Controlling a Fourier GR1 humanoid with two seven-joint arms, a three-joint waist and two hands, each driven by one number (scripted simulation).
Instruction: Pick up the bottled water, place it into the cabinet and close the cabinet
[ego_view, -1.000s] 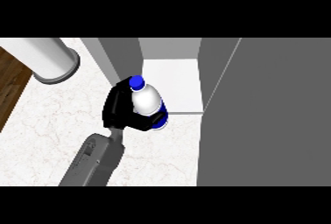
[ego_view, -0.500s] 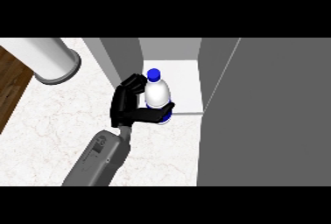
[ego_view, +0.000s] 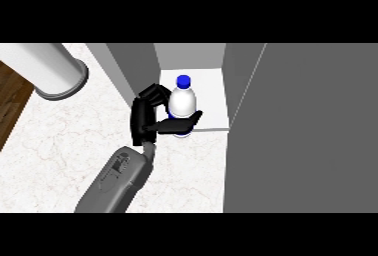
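My robot hand (ego_view: 148, 117) is curled round the bottled water (ego_view: 181, 102): my fingers wrap the bottle's far side near its shoulder, and my thumb crosses its lower body on the near side, so the bottle is pinched between them. Which of my two arms this is I cannot tell from the head view; only one grey forearm (ego_view: 118, 177) shows, coming up from the lower edge across the worktop (ego_view: 59, 145).

The bottle stands roughly upright, its blue cap (ego_view: 183, 79) toward the back of the cabinet (ego_view: 214, 65) and its white body showing above my thumb. A bit of blue shows at its base, just under the thumb. It sits right at the front edge of the cabinet's pale floor, between the grey side wall on the left and the grey cabinet door (ego_view: 310, 125) on the right. Whether its base touches the cabinet floor or hangs just over it, I cannot tell.

The door stands open, filling the right part of the view. At the upper left a pale cylinder (ego_view: 48, 70) stands on the marbled worktop, well apart from my hand, beside a strip of dark wood (ego_view: 11, 107).
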